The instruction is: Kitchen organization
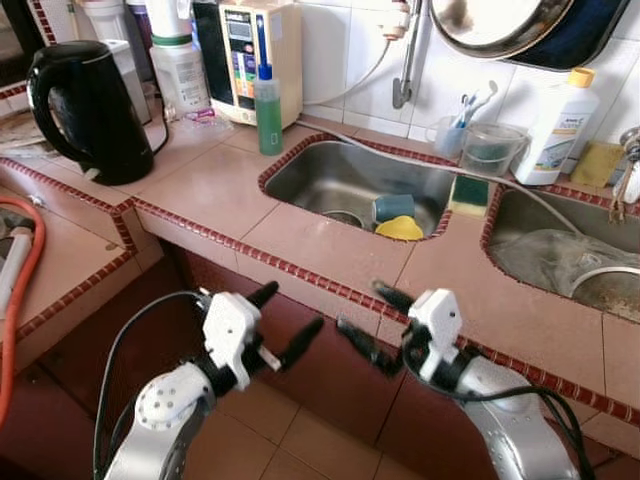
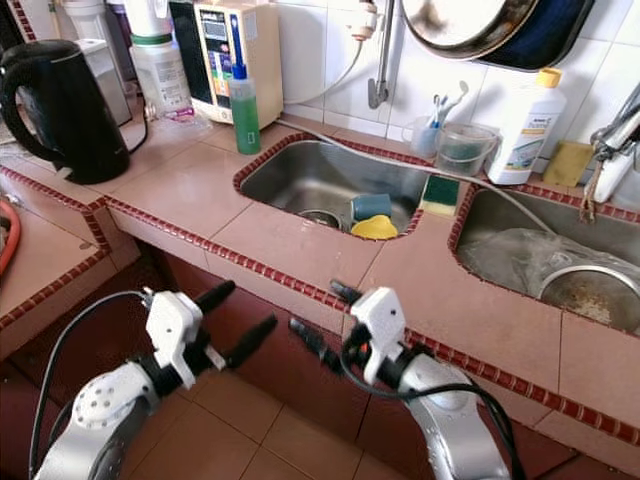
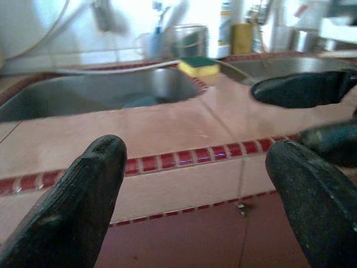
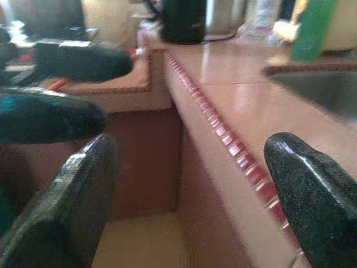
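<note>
A: Head views: what's on the tiled counter (image 1: 210,185)?

B: A black kettle (image 1: 88,100) at the robot's left, a green bottle (image 1: 267,108) beside the steel sink (image 1: 330,175), which holds a yellow item (image 1: 399,229) and a teal cup (image 1: 393,207). A sponge (image 1: 468,193) sits between the basins.

A: The grippers?

B: Left gripper (image 1: 288,318) and right gripper (image 1: 368,320) hover before the counter edge, fingers spread, holding nothing.

A: Left wrist view?

B: Splayed fingertips (image 3: 78,201) frame the sponge (image 3: 198,66).

A: Right wrist?

B: The kettle (image 4: 181,21), blurred, beyond parted fingers (image 4: 312,190).
</note>
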You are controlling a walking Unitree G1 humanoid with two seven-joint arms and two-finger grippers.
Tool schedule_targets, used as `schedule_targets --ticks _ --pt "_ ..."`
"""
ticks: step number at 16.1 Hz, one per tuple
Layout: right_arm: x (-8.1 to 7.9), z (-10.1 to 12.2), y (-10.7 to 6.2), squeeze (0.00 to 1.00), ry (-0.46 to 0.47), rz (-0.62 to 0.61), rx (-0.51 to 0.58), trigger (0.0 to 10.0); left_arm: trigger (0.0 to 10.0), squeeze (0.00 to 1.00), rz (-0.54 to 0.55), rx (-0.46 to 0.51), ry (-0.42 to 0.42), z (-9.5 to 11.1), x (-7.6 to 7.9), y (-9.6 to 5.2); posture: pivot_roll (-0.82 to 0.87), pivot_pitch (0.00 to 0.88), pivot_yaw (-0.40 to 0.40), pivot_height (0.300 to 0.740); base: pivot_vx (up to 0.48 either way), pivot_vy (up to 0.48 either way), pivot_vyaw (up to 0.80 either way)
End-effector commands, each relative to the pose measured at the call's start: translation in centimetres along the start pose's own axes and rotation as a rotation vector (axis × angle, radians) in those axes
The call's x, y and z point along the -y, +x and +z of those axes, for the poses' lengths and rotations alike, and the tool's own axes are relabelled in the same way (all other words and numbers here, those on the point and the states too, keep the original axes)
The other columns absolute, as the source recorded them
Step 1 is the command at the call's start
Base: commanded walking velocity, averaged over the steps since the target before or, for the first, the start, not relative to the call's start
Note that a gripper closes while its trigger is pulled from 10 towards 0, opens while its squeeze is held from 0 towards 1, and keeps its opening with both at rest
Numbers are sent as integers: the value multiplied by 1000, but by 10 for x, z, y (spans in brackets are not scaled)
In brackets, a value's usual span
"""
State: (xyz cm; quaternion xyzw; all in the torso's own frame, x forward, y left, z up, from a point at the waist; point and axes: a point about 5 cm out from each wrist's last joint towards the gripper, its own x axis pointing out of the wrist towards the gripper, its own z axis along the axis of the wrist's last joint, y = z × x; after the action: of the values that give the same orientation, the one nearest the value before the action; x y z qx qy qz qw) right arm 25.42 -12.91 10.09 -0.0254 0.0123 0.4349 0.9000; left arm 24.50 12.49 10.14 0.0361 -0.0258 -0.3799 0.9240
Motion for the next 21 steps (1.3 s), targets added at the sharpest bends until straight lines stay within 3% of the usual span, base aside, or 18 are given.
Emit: schedule_targets --ticks 1,3,5,6,8,10,11,12,14,15,16,21 --pt "-7 -10 -5 0 37 89 -64 10000 10000 0 -33 -53 53 -10 2 -5 -129 26 3 740 0 0 0" --pt "-9 -20 -10 0 58 123 -118 10000 10000 0 -57 -95 93 -19 5 -7 -129 26 -1 740 0 0 0" --pt "-9 -45 -22 0 126 139 -222 10000 10000 0 -97 -187 123 -41 11 -14 -130 25 -3 740 0 0 0" --pt "-8 -66 -29 0 175 117 -294 10000 10000 0 -139 -285 150 -64 19 -22 -129 25 -6 740 0 0 0" --pt "-4 -82 -33 0 219 57 -335 10000 10000 0 -155 -369 159 -86 23 -29 -130 26 -6 740 0 0 0" --pt "6 -102 -32 0 221 -99 -415 10000 10000 0 10 -425 -1 -109 16 -35 -128 27 0 740 0 0 0" --pt "8 -108 -31 0 247 -159 -427 10000 10000 0 63 -474 -31 -119 13 -39 -127 27 2 740 0 0 0" --pt "11 -117 -33 0 278 -232 -448 10000 10000 0 189 -518 -124 -131 8 -44 -125 28 3 740 0 0 0" --pt "10 -129 -38 0 310 -322 -494 10000 10000 0 268 -599 -154 -144 7 -50 -116 22 9 740 0 0 0" --pt "8 -139 -44 0 335 -376 -538 10000 10000 0 330 -640 -209 -151 8 -53 -118 20 10 740 0 0 0" --pt "3 -152 -55 0 369 -447 -608 10000 10000 0 341 -718 -212 -160 15 -60 -119 19 15 740 0 0 0" --pt "-7 -175 -86 0 430 -679 -735 10000 10000 0 414 -886 -281 -178 30 -73 -125 5 33 740 0 0 0"
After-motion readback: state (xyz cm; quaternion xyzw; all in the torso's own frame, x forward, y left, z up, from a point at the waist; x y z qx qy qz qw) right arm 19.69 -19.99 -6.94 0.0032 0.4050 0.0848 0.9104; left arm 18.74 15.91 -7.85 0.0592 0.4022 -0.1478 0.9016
